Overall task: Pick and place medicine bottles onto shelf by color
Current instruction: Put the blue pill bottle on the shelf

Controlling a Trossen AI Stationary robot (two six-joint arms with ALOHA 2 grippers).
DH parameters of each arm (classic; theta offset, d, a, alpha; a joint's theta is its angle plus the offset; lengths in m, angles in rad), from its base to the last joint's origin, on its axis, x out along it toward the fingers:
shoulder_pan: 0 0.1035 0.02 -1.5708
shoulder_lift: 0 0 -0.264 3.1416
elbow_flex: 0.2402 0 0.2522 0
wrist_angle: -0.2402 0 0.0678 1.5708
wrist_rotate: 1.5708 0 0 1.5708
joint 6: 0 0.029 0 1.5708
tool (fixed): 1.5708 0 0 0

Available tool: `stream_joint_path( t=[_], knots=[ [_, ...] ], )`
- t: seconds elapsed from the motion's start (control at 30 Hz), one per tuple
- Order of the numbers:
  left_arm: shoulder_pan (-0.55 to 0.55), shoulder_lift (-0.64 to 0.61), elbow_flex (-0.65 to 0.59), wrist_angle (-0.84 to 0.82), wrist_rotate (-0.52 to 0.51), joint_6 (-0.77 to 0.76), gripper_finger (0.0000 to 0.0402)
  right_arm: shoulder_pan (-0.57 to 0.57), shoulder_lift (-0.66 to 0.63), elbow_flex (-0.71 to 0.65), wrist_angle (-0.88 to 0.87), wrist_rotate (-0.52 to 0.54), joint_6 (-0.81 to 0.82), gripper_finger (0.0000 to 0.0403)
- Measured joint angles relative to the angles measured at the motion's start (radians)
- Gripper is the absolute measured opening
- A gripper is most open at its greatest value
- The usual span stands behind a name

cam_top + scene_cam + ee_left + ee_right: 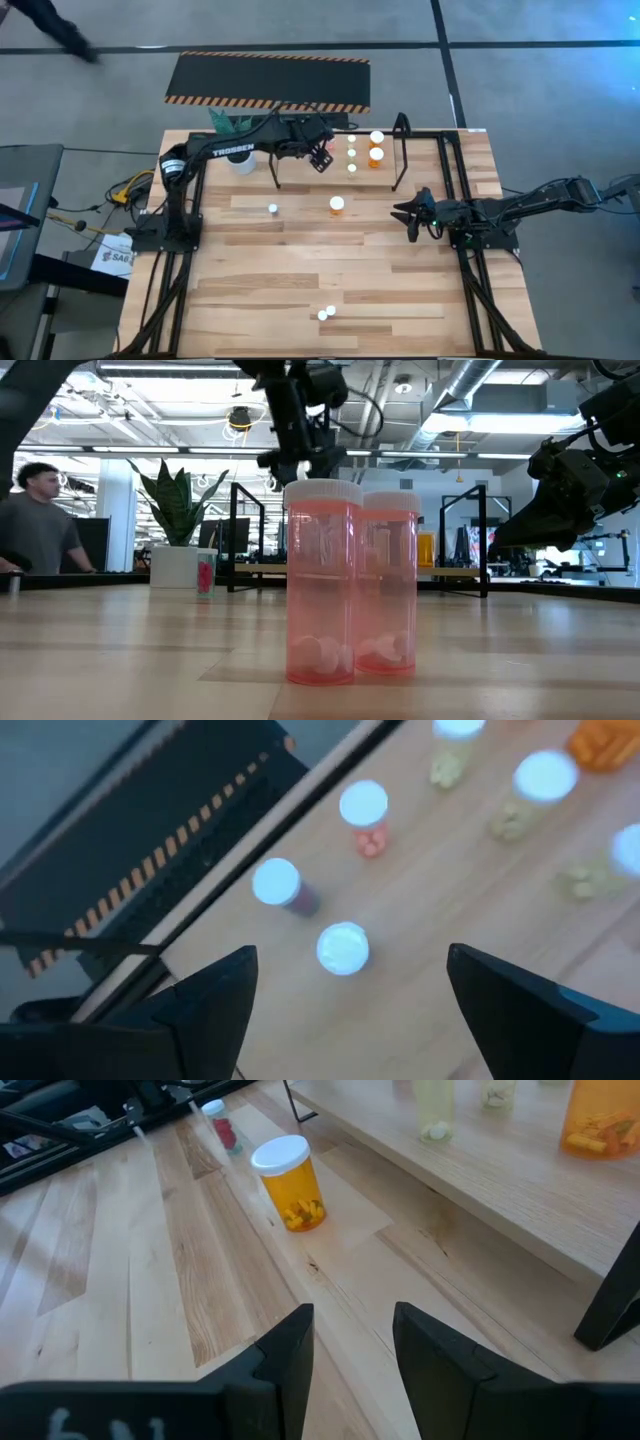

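The shelf point(402, 125), a black tube frame with a wooden deck, stands at the table's far side. On it are greenish bottles point(352, 153) and orange bottles point(376, 146). My left gripper point(320, 157) hangs open above the shelf's left part, holding nothing. In its wrist view, three white-capped bottles stand upright below it: a pinkish one point(364, 815), a dark red one point(280, 885) and one point(343, 948) seen cap-on between the fingers. An orange bottle point(337, 205) and a small one point(272, 208) stand mid-table. My right gripper point(411, 216) waits at the right, slightly open.
Two pinkish bottles point(322, 580) stand together near the table's front edge point(327, 313). A potted plant point(238, 140) sits at the shelf's left end. A black mat with striped edges point(268, 80) lies on the floor beyond the table. A person point(35, 520) is in the room behind.
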Motion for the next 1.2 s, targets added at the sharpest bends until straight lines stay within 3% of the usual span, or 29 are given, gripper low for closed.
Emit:
stream_joint_path(
  t=[0.13, 0.27, 0.63, 0.83, 1.2],
  knots=[
    [-0.070, -0.047, 0.000, -0.037, -0.073, -0.094, 0.0314, 0.000, 0.000, 0.000, 0.000, 0.000, 0.000, 0.0162],
    [-0.141, -0.084, 0.001, -0.143, -0.090, -0.293, 0.0314, 0.000, 0.000, 0.000, 0.000, 0.000, 0.000, 0.0162],
    [-0.267, -0.078, -0.017, -0.582, 0.077, -0.838, 0.0314, 0.000, 0.000, 0.000, 0.000, 0.000, 0.000, 0.0162],
    [-0.291, -0.079, -0.164, -0.586, 0.134, -0.972, 0.0309, 0.000, 0.000, 0.000, 0.000, 0.000, 0.000, 0.0162],
    [-0.253, -0.124, -0.419, -0.279, 0.242, -0.947, 0.0275, 0.000, 0.000, 0.000, 0.000, 0.000, 0.000, 0.0162]
  ],
)
